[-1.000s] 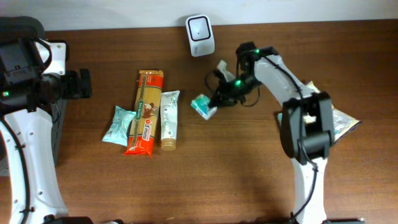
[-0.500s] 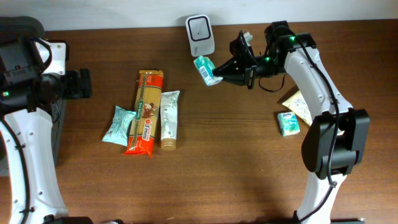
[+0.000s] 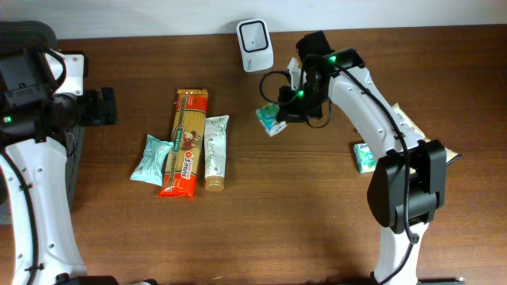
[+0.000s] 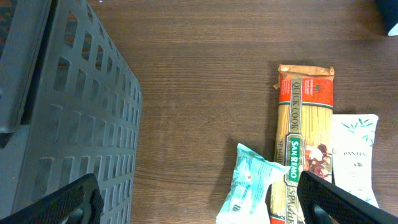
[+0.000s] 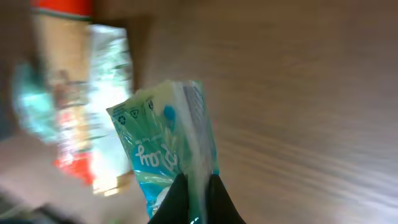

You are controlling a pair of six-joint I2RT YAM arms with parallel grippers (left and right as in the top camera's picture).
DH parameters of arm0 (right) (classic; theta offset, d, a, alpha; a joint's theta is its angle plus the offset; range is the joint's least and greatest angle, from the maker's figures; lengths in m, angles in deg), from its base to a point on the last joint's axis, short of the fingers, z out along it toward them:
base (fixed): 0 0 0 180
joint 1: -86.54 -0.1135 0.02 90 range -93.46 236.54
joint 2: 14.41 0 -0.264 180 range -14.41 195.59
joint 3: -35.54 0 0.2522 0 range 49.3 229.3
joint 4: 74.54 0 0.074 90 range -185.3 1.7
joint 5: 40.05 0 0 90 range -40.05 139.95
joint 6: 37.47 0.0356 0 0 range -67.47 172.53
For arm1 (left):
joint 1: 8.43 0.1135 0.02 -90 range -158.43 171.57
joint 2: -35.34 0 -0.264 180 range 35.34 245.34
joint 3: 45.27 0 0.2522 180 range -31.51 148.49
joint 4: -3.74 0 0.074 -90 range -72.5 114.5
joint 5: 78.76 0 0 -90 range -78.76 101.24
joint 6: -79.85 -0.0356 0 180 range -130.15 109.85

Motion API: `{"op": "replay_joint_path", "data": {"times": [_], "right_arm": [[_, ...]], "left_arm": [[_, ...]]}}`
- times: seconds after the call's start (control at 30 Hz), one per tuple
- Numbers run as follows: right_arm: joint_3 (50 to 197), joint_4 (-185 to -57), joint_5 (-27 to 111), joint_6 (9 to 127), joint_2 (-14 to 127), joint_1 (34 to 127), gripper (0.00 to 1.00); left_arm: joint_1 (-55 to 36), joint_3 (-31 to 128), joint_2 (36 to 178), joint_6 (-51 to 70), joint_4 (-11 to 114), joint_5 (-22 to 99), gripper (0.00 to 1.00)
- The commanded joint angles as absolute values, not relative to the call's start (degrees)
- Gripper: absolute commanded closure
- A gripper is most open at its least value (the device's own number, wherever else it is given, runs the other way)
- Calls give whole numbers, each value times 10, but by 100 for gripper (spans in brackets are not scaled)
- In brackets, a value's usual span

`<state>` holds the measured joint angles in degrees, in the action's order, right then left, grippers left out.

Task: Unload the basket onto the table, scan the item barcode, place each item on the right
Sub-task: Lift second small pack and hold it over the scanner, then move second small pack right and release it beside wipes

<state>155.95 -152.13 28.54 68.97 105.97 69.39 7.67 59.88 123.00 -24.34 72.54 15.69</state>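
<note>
Dark wood worktop [image 3: 317,206]. Overhead, the right end effector [image 3: 285,109] is pinching the teal packet [image 3: 273,120], which has dropped back from the scanner [image 3: 255,34], but the scan pass is not done yet. Left wrist: left end effector [image 4: 199,202] spread wide, idle. Right wrist: teal packet [image 5: 165,149] clamped, blurry.

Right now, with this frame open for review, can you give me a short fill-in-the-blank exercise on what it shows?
1. The teal packet is pinched in the gripper of the ____ arm.
2. The spaghetti pack lies between a teal pouch and a ____ tube.
3. The left gripper holds nothing, and its jaws stand ____.

Missing words: right; Pantene; open.
</note>
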Motion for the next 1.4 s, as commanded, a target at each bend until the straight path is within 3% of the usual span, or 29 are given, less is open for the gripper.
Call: {"op": "replay_joint_path", "data": {"times": [0.0, 0.1, 0.17, 0.3, 0.4, 0.47, 0.73, 0.8, 0.87, 1.0, 1.17, 1.27, 1.37], "right_arm": [[1610, -1539, 461, 663, 1057, 661, 96], [1711, -1513, 674, 662, 1057, 598, 96], [1716, -1301, 832, 578, 1077, 561, 96], [1716, -985, 853, 451, 1170, 569, 96], [1716, -839, 851, 347, 1270, 570, 96], [1716, -802, 870, 293, 1318, 570, 96], [1716, -799, 899, 288, 1319, 569, 96], [1716, -826, 898, 290, 1286, 565, 96], [1716, -925, 877, 385, 1218, 554, 96], [1716, -1224, 759, 600, 1041, 555, 96], [1716, -1546, 741, 691, 889, 559, 96], [1706, -1737, 730, 777, 887, 625, 96], [1624, -1775, 680, 801, 893, 738, 96]], "left_arm": [[79, 603, 1227, -254, 725, 159, 1], [79, 603, 1227, -255, 725, 159, 1], [79, 603, 1227, -255, 725, 159, 1], [79, 603, 1227, -255, 725, 159, 1], [79, 603, 1227, -254, 725, 159, 1], [79, 603, 1227, -255, 725, 159, 1], [79, 603, 1227, -254, 725, 159, 1], [79, 603, 1227, -255, 725, 159, 1], [79, 603, 1227, -254, 725, 159, 1], [79, 603, 1227, -254, 725, 159, 1], [79, 603, 1227, -255, 725, 159, 1], [79, 603, 1227, -254, 725, 159, 1], [79, 603, 1227, -254, 725, 159, 1]]}}
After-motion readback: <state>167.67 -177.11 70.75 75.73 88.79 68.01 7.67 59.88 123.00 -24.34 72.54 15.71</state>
